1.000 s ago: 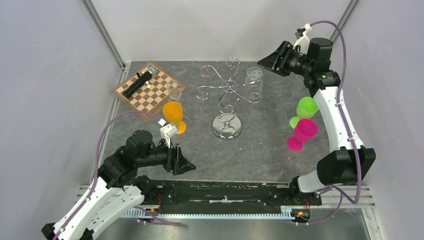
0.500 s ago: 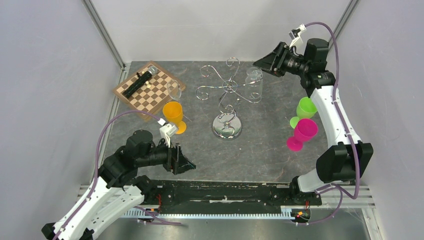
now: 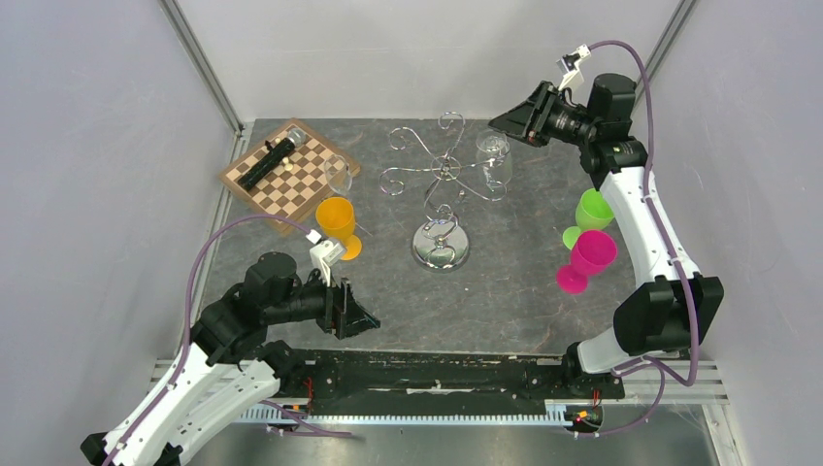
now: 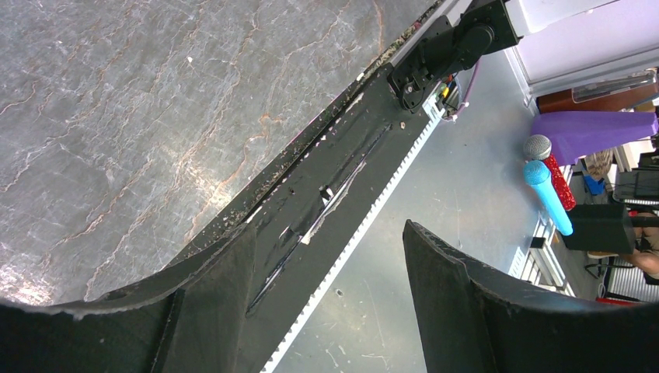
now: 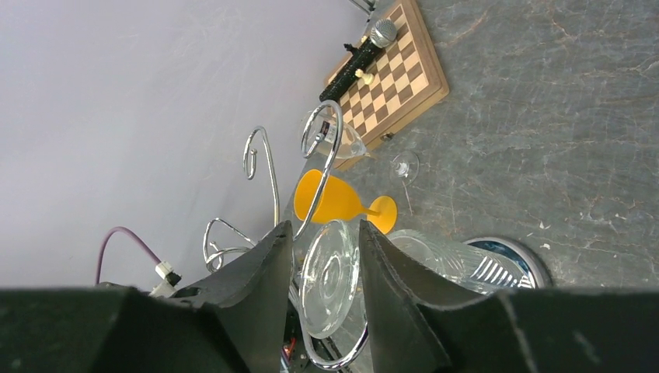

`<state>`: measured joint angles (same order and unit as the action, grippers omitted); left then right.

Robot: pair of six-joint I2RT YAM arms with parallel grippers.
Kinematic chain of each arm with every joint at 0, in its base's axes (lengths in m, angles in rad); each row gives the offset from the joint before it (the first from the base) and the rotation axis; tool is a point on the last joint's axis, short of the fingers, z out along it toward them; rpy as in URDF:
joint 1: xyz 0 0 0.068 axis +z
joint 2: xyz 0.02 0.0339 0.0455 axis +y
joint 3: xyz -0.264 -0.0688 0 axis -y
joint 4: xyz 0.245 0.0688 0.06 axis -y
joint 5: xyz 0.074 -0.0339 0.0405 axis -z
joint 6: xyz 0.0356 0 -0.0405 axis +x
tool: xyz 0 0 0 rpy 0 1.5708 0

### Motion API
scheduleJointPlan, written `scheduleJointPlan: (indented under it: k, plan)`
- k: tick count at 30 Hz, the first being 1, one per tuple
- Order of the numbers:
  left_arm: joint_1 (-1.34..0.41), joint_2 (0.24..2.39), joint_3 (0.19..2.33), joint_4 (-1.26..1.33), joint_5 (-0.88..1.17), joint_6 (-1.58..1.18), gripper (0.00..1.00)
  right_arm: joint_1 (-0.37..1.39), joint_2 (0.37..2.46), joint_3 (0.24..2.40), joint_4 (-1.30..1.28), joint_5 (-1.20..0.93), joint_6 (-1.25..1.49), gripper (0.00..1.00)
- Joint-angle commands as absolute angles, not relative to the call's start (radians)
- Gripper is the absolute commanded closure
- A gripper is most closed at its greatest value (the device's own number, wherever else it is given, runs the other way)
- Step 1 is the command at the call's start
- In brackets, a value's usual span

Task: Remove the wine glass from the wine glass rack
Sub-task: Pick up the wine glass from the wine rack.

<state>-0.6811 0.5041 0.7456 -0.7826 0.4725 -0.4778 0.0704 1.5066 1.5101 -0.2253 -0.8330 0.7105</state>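
Observation:
The chrome wine glass rack [image 3: 442, 175] stands mid-table on its round base [image 3: 441, 245]. A clear wine glass [image 3: 494, 160] hangs upside down from its right scroll arm. My right gripper [image 3: 502, 123] is at the glass's top from the back right. In the right wrist view my right gripper [image 5: 324, 233] has narrowed its jaws onto the glass's round foot [image 5: 330, 280], with the rack's wire [image 5: 315, 179] beside it and the bowl [image 5: 435, 256] below. My left gripper [image 3: 364, 320] is open and empty near the front edge, and in the left wrist view [image 4: 328, 229] it hangs over the front rail.
A chessboard [image 3: 289, 175] with a black microphone [image 3: 269, 162] lies at the back left. A second clear glass [image 3: 339, 175] and an orange goblet [image 3: 337, 221] stand beside it. A green goblet [image 3: 594, 211] and a pink goblet [image 3: 589, 254] stand at the right by my right arm.
My right gripper has barely moved at the glass's top. The hanging glass has shifted its pose slightly on the rack arm. My left arm has not moved.

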Motion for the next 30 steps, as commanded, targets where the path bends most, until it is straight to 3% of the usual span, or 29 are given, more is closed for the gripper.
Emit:
scheduleJointPlan:
  k: [1, 13, 23, 30]
  plan:
    - [-0.684, 0.507, 0.744, -0.750, 0.467, -0.499, 0.24, 0.082, 1.489, 1.505, -0.172, -0.876, 0.728, 0.63]
    - [-0.684, 0.505, 0.744, -0.750, 0.462, -0.501, 0.25, 0.084, 1.453, 1.465, -0.204, -0.879, 0.700, 0.71]
    - [-0.684, 0.506, 0.744, -0.750, 0.459, -0.503, 0.24, 0.084, 1.435, 1.456, -0.203, -0.880, 0.707, 0.99]
    - [-0.684, 0.504, 0.744, -0.752, 0.460, -0.502, 0.24, 0.084, 1.420, 1.456, -0.203, -0.871, 0.724, 1.00]
